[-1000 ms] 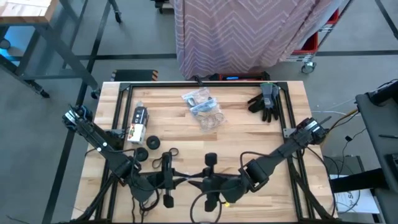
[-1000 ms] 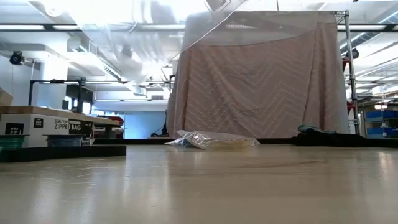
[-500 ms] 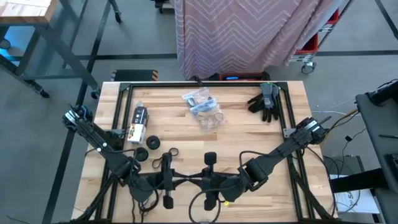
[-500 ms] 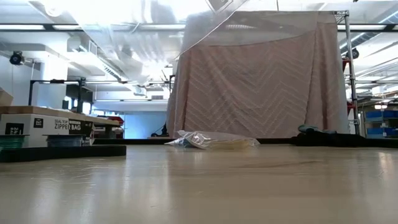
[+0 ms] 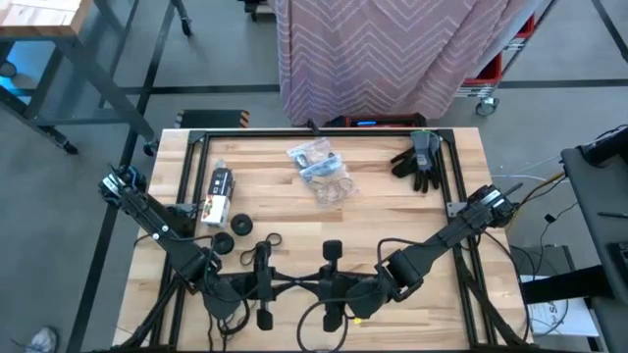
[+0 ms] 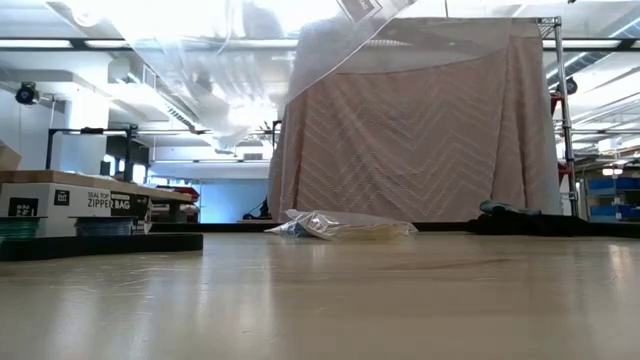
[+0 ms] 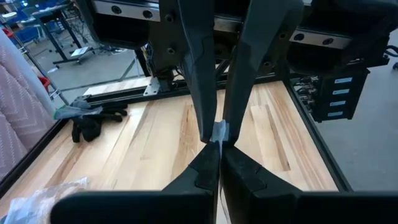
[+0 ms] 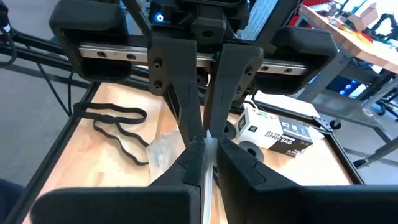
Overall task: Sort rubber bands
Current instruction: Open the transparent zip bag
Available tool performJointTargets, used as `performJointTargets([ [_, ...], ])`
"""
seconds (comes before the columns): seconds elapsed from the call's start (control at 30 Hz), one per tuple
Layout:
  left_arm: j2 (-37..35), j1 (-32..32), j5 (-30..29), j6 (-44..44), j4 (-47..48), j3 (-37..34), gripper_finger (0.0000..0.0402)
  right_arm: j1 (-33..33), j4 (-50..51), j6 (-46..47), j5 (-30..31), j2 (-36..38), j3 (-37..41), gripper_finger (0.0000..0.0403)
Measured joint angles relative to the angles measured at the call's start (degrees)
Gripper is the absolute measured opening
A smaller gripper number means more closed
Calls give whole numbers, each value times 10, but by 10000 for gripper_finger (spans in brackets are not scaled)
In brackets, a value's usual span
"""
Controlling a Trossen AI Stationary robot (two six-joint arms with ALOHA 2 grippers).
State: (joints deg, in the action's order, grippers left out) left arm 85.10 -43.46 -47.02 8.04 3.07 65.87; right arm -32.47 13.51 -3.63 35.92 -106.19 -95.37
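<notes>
Change: my right gripper [image 8: 205,142] has clenched on the edge of a clear plastic bag, meeting left gripper [image 7: 219,140], also clenched | Task: rubber bands [image 8: 118,127] on bench [image 5: 392,211] remain unsorted.

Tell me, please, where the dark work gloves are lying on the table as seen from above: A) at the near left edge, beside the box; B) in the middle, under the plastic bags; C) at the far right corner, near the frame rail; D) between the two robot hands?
C: in the high view the gloves lie by the far right corner of the table, apart from the plastic bags.
</notes>
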Motion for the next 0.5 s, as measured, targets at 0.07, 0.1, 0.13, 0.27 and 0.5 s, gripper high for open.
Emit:
performJointTargets([
  [0.07,0,0,0,0,0,0,0,0,0,1,0,0,0,15],
  [0.1,0,0,0,0,0,0,0,0,0,1,-1,0,0,15],
  [0.13,0,0,0,0,0,0,0,0,0,1,-1,0,0,15],
  [0.27,0,0,0,0,4,0,0,0,0,3,-4,0,0,28],
  [0.5,0,-2,0,0,4,0,0,-6,30,22,-3,0,0,99],
])
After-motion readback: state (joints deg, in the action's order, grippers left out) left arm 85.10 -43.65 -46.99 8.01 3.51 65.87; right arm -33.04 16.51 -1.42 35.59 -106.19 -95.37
